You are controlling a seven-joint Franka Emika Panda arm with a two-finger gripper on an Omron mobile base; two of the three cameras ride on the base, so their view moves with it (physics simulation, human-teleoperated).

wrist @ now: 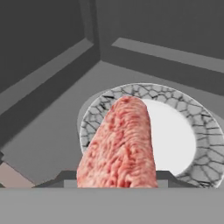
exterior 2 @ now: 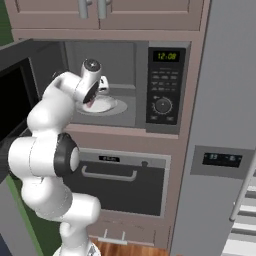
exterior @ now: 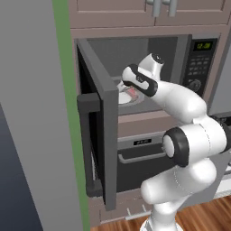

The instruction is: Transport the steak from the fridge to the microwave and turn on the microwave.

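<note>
The microwave stands open, its door swung out to the left. My arm reaches into the cavity, where my gripper is shut on the steak, a pinkish-red slab hanging just above the white turntable plate. In the hand view the steak covers my fingertips and overlaps the plate's near left side. A sliver of the steak shows red under the hand. The control panel with green clock and dial is right of the cavity. The fridge stands to the right, grey door shut.
A dark oven with a horizontal handle sits below the microwave. Wooden cabinets hang above it. The open microwave door juts out toward the base on the left. A grey wall panel with a green edge fills the far left.
</note>
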